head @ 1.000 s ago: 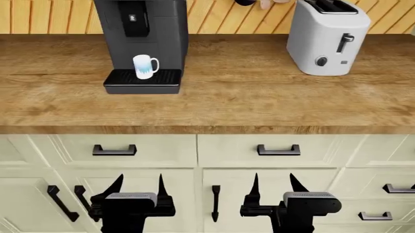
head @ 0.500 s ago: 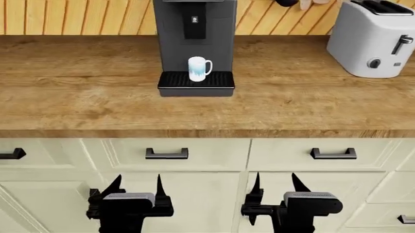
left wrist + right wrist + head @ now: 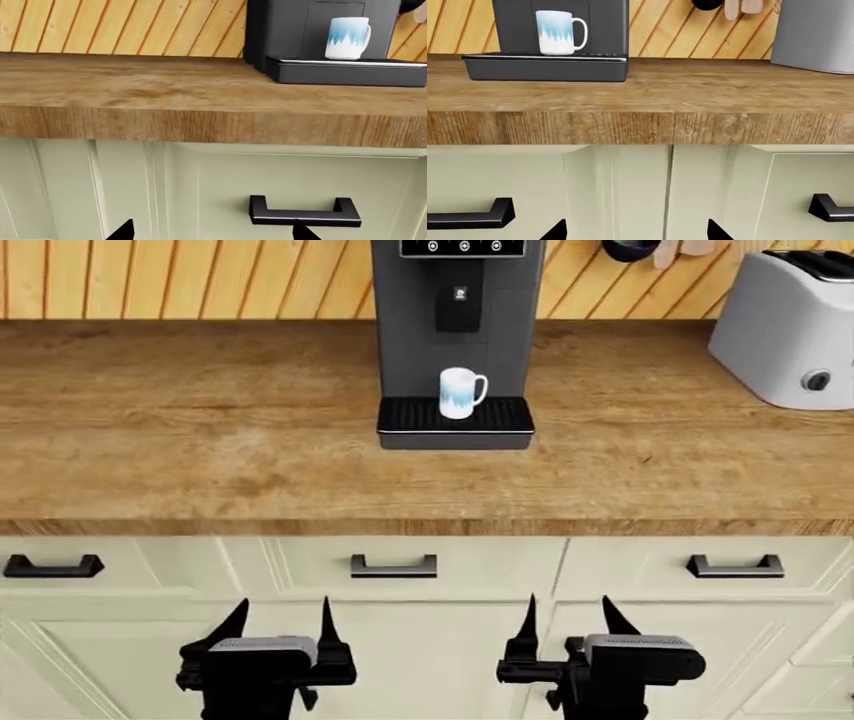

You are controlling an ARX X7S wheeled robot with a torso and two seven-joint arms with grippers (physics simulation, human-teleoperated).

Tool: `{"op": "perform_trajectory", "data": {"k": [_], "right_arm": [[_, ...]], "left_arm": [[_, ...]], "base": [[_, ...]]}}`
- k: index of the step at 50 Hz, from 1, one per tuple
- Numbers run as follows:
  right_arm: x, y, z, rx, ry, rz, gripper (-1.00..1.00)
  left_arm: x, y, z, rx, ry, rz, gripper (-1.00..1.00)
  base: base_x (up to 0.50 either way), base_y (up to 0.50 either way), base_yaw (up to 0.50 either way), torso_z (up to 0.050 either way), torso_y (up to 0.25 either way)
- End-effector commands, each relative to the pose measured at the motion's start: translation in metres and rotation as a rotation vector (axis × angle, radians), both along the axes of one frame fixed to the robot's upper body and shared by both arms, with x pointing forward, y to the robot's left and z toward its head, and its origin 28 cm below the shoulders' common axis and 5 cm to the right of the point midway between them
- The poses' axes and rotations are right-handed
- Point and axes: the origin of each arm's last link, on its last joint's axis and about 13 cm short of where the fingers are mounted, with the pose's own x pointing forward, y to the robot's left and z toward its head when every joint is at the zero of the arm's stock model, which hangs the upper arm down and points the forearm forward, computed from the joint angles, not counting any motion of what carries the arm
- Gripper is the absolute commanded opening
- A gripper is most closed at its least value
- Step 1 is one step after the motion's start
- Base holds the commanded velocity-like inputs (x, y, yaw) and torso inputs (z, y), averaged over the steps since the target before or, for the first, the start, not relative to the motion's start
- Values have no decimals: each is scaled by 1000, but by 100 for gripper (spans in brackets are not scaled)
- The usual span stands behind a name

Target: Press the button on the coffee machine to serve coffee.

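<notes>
The tall dark grey coffee machine (image 3: 457, 320) stands at the back of the wooden counter (image 3: 200, 450). Its black screen with three drink icons (image 3: 463, 247) shows at the head view's top edge. A white and blue mug (image 3: 461, 393) stands on its black ribbed drip tray (image 3: 455, 416). The machine also shows in the left wrist view (image 3: 313, 30) and the right wrist view (image 3: 560, 25). My left gripper (image 3: 283, 624) and right gripper (image 3: 570, 621) are open and empty, held low in front of the cabinet drawers, well short of the machine.
A white toaster (image 3: 790, 325) stands at the counter's back right. Utensils (image 3: 654, 248) hang on the slatted wall. Cream drawers with black handles (image 3: 392, 565) run below the counter edge.
The view has shifted left, so the coffee machine and toaster have slid to the right and the machine now sits near the middle. Its screen has come into view. Both grippers stay open.
</notes>
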Motion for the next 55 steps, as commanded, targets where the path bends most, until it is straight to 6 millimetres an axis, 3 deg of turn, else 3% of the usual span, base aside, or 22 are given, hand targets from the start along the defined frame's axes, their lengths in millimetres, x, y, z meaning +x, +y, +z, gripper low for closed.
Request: {"op": "perform_trajectory", "data": {"k": [1,30,46,50,55], "right_arm": [[0,0,0,-3,3,-6,100],[1,0,-1,1,13,3,100],[3,0,0,-25,47,-3,100],[3,-7,21,-23,12,-33,100],[3,-12,50,-36,-14,-14,100]], "left_arm": [[-1,0,1,-13,-15,-1,100],[0,1,1,-4,-13,1,100],[0,0,-1,53,13,27,100],[2,1,12,7,17,23,100],[5,-1,46,-14,24,-14,100]], "base": [[0,0,0,50,0],[0,0,0,50,0],[0,0,0,0,0],[0,0,0,0,0],[0,0,0,0,0]]}}
